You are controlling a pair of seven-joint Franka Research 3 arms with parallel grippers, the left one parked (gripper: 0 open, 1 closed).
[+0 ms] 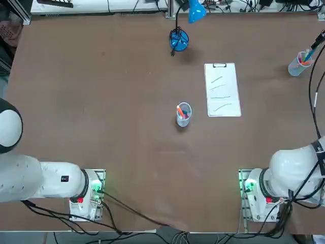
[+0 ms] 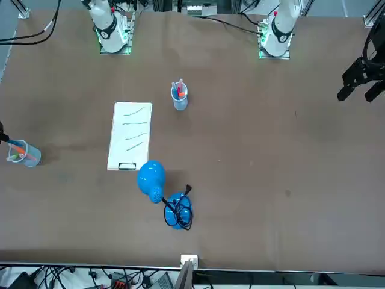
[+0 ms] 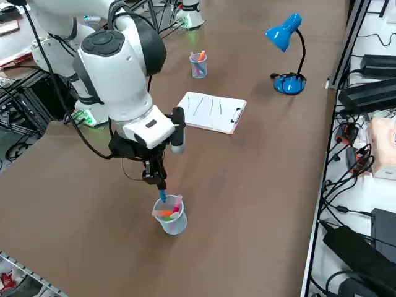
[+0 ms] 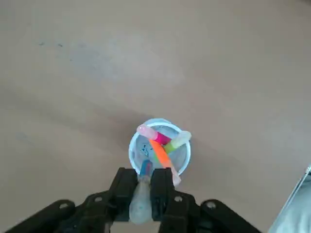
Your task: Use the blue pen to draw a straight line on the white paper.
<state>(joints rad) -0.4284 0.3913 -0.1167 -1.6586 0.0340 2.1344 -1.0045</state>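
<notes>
The blue pen (image 3: 162, 197) stands nearly upright with its lower end inside a clear plastic cup (image 3: 170, 216) near the table's right edge. My right gripper (image 3: 158, 180) is directly above that cup, shut on the pen's upper part. In the wrist view the fingers (image 4: 123, 187) pinch the pen (image 4: 145, 168) over the cup (image 4: 160, 148), which also holds orange, pink and pale pens. The white paper (image 1: 222, 90) lies flat right of the table's centre, clip at its far edge, with a few slanted strokes on it. It is well apart from the gripper (image 1: 318, 41).
A second clear cup (image 1: 183, 114) with coloured pens stands near the table's centre, left of the paper. A blue desk lamp (image 1: 179, 39) stands at the far edge, its cable coiled on the base. Cables hang off the right side of the table (image 3: 272, 185).
</notes>
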